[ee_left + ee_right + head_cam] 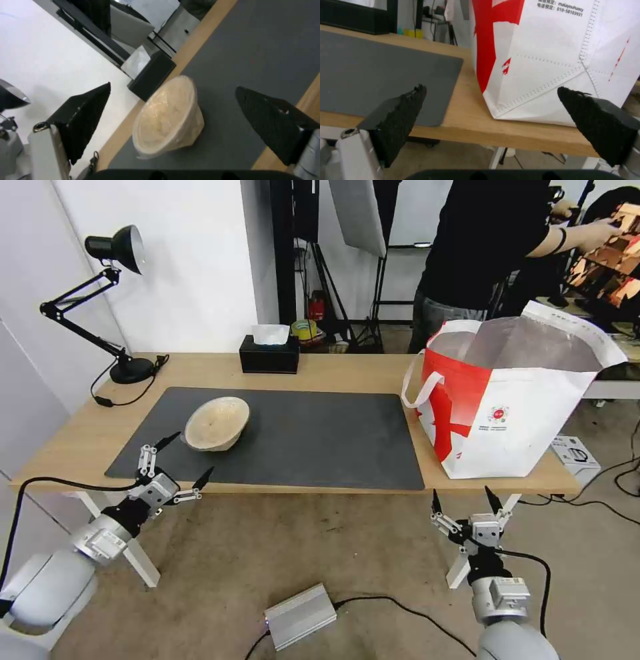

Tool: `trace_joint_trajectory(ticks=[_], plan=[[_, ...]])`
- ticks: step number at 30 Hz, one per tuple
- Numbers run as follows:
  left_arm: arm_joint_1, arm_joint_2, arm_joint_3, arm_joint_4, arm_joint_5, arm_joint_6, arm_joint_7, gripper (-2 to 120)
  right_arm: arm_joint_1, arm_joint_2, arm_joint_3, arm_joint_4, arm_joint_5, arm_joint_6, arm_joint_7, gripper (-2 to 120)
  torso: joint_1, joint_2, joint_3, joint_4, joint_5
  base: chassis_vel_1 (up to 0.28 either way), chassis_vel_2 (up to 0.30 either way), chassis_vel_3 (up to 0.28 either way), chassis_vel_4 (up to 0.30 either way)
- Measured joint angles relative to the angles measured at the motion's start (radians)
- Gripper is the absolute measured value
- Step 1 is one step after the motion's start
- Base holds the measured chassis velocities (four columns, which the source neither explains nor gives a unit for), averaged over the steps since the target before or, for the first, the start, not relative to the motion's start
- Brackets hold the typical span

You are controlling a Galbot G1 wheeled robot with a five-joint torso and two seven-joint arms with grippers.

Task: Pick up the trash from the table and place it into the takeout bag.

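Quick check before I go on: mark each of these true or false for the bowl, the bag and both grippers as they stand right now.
1. The beige shallow bowl lies tilted on the dark grey rectangular mat. True.
2. The left gripper is shut on the bowl. False: it is open, short of the bowl, touching nothing.
3. The red-and-white takeout bag stands at the right end of the light-wood table. True.
4. The right gripper is inside the bag. False: it is open, below the table's front edge.
5. The black tissue box sits on the mat. False: it sits behind it, on bare wood.
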Motion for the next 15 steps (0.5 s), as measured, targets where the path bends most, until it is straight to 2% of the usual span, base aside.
trace_joint_trajectory(ticks=[15], plan=[[-0.104, 0.027, 0.063, 0.124, 0.0, -0.013, 0.012, 100, 0.005, 0.002, 0.003, -0.006, 0.001, -0.002, 0.0, 100, 0.0, 0.0, 0.0, 0.0001, -0.0001, 0.0, 0.0, 0.0, 0.0]])
